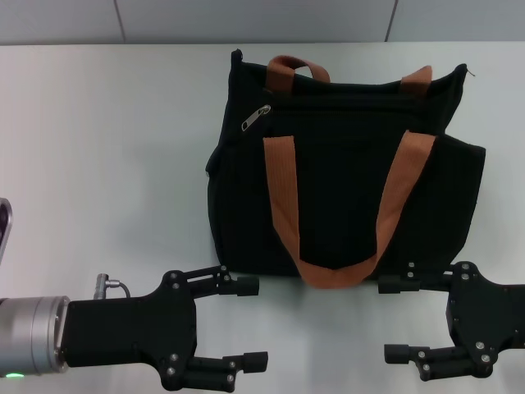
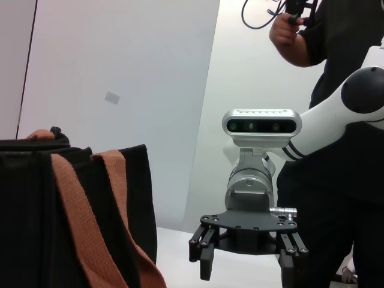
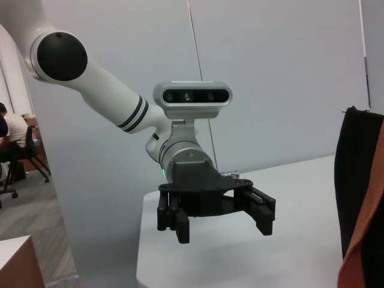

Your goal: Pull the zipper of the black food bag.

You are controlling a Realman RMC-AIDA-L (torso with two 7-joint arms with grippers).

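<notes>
The black food bag (image 1: 344,172) lies on the white table (image 1: 107,148), with two orange-brown strap handles (image 1: 283,197). The silver zipper pull tab (image 1: 256,117) sits at the left end of the zip line near the bag's far edge. My left gripper (image 1: 250,322) is open and empty, in front of the bag's near left corner. My right gripper (image 1: 389,319) is open and empty, in front of the bag's near right corner. Neither touches the bag. The left wrist view shows the bag (image 2: 60,210) and my right gripper (image 2: 247,264). The right wrist view shows my left gripper (image 3: 222,225) and the bag's edge (image 3: 360,174).
The table's bare white top stretches to the left of the bag. A wall runs along the table's far edge. A person in dark clothes (image 2: 342,72) stands behind my right arm in the left wrist view.
</notes>
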